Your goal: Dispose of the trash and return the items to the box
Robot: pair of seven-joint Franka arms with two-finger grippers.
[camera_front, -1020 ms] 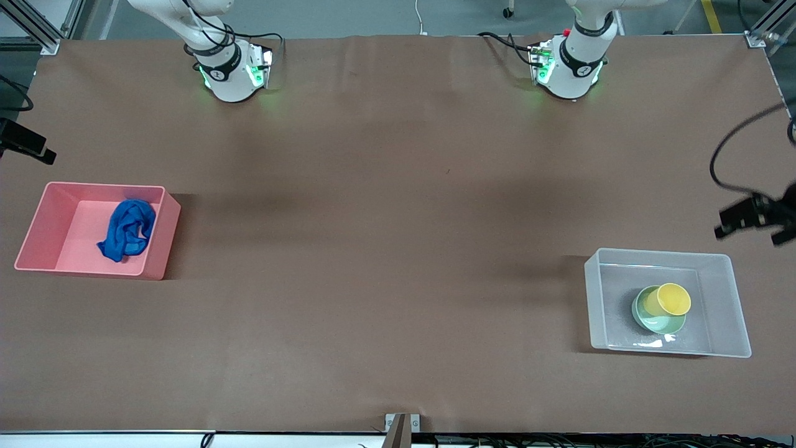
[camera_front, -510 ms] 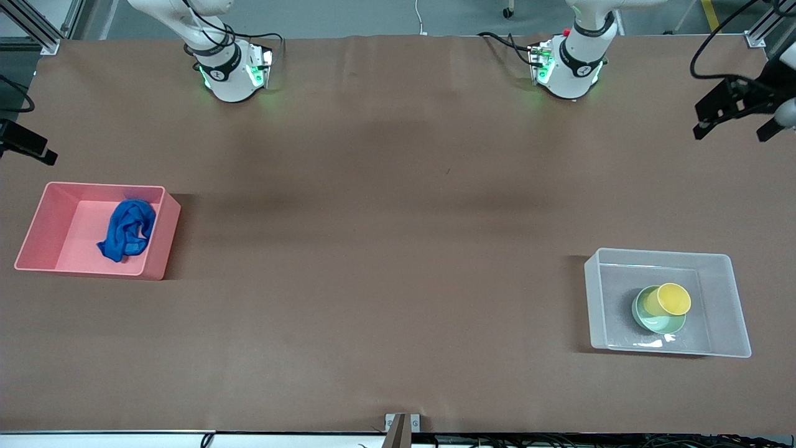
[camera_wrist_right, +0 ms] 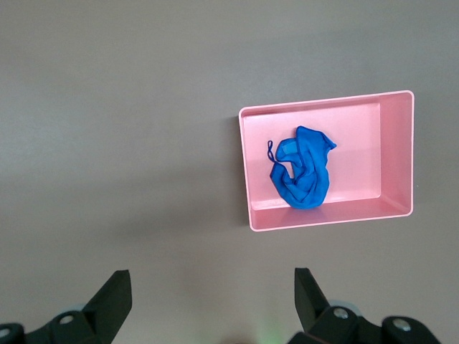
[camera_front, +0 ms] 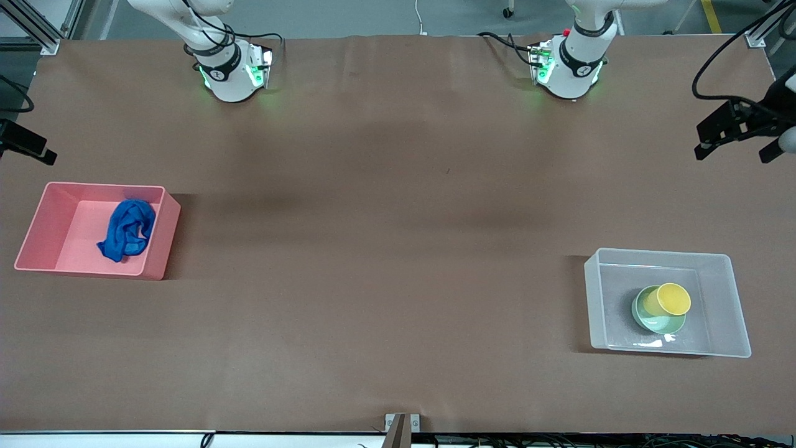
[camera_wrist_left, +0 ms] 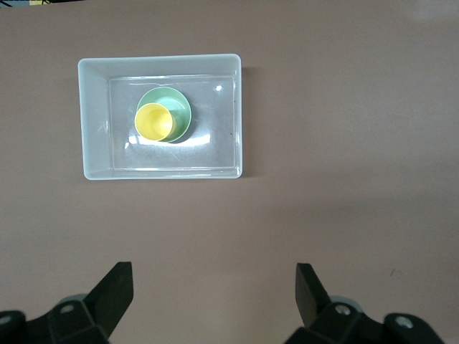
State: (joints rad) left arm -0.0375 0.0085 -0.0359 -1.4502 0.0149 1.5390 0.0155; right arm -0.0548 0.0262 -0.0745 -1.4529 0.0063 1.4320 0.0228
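Observation:
The blue rag, the trash (camera_front: 127, 230) (camera_wrist_right: 305, 172), lies crumpled inside the pink bin (camera_front: 31, 224) (camera_wrist_right: 323, 215). The clear box (camera_front: 659, 252) (camera_wrist_left: 159, 59) holds the mint-green bowl (camera_front: 653, 322) (camera_wrist_left: 183, 111), and the yellow cup (camera_front: 670, 298) (camera_wrist_left: 153, 120) sits in that bowl. My left gripper (camera_front: 737, 140) (camera_wrist_left: 214, 269) hangs open and empty high over bare table at the left arm's end. My right gripper (camera_front: 25, 146) (camera_wrist_right: 211, 276) is also open and empty, high over the table edge at the right arm's end.
Both arm bases (camera_front: 233, 68) (camera_front: 569, 65) stand along the edge of the brown table (camera_front: 398, 249) farthest from the front camera. A metal bracket (camera_front: 401, 423) sits at the nearest table edge. A black cable (camera_front: 709, 56) loops above the left gripper.
My left gripper has risen higher and drawn away from the box, over bare table toward the bases' edge. The right arm, the bins and their contents have not moved.

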